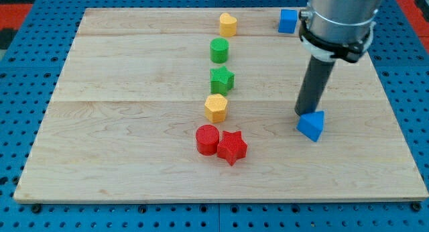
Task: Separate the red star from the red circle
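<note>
The red star (232, 147) lies on the wooden board (120, 125) near the view's bottom centre. The red circle (207, 139) touches it on its left side. My tip (303, 114) is well to the right of both, touching the top left of a blue triangular block (312, 125). The dark rod rises from the tip to the grey arm at the view's top right.
A column of blocks runs up from the red pair: a yellow hexagon (216, 107), a green star (221, 78), a green circle (219, 50) and a yellow heart (228, 24). A blue cube (288, 21) sits at the board's top edge, by the arm.
</note>
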Controlling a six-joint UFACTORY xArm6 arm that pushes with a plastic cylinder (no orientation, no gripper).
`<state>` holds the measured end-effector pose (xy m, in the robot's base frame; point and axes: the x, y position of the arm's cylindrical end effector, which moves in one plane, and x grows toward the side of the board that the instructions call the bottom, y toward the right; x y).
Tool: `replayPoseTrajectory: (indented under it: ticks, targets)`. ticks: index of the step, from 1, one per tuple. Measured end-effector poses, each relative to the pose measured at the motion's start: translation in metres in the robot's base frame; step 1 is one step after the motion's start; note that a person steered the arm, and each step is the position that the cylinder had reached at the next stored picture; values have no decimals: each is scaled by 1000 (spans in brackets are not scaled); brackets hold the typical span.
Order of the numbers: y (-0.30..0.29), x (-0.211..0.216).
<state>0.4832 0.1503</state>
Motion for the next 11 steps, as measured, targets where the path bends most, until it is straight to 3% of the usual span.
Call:
replayPoseTrajectory:
  ticks: [1, 3, 4, 6, 7, 9, 10, 11]
  targets:
    - [24, 43]
    - [-33, 37]
    - [-37, 65]
    - [-129, 130]
    - [-181, 118]
    - [-164, 89]
    - [-86, 85]
    - [-46, 88]
